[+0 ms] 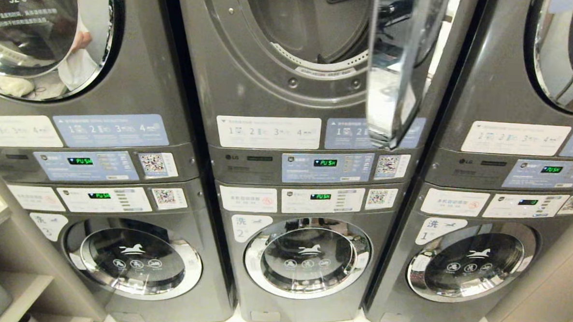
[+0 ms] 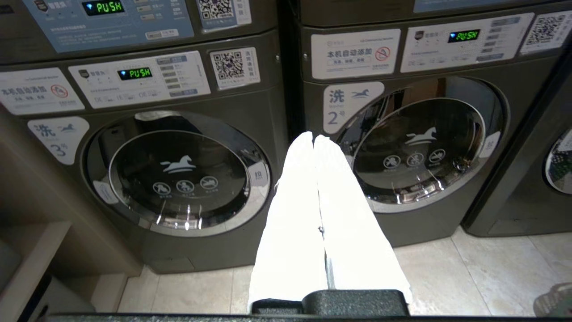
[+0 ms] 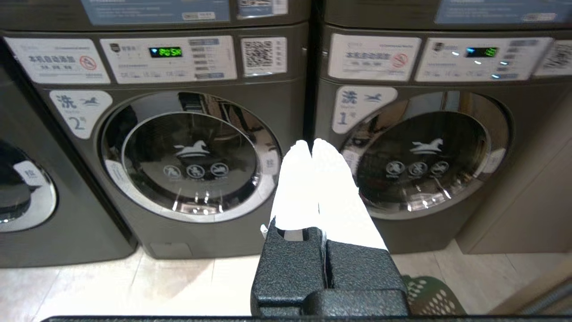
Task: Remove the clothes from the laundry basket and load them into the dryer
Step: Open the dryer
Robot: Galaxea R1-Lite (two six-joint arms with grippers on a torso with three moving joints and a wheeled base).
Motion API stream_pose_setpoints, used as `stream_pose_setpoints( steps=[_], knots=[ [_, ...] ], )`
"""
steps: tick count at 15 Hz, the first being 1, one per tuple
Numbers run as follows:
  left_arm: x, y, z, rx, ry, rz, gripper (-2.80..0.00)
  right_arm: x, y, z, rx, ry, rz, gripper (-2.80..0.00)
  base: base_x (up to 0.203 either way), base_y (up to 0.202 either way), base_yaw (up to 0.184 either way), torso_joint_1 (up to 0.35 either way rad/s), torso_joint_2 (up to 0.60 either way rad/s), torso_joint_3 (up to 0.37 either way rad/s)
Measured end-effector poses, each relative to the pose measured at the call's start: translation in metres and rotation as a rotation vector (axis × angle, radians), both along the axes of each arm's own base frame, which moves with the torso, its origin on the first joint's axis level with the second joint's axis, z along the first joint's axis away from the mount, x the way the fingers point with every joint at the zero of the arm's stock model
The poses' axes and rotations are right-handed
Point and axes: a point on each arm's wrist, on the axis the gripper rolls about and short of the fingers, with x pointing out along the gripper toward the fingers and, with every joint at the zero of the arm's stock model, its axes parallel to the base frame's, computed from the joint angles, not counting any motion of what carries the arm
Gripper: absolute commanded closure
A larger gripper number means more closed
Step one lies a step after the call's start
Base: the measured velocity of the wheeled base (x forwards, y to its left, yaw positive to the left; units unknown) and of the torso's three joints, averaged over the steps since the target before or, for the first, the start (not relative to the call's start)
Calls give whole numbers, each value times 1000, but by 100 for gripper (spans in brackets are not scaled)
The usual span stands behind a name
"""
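Nearest, the left gripper and right gripper each hang with white fingers pressed together on nothing, above pale floor tiles. The dark green perforated plastic laundry basket lies low beside the right gripper, mostly cut off, its contents hidden. Beyond, the middle grey upper dryer stands open, its chrome-rimmed door edge-on, drum apparently empty.
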Motion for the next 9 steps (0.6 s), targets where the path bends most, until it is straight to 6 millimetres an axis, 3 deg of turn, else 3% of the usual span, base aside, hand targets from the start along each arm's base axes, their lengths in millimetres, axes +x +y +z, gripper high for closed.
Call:
stream_pose_setpoints(
  steps=[3,9],
  knots=[
    [0,0,0,0,0,0,0,0,0,0,0,0,1,0,-170,-174,4,-1,0,4],
    [0,0,0,-2,1,1,0,0,0,0,0,1,0,0,0,0,0,4,1,0]
  ],
)
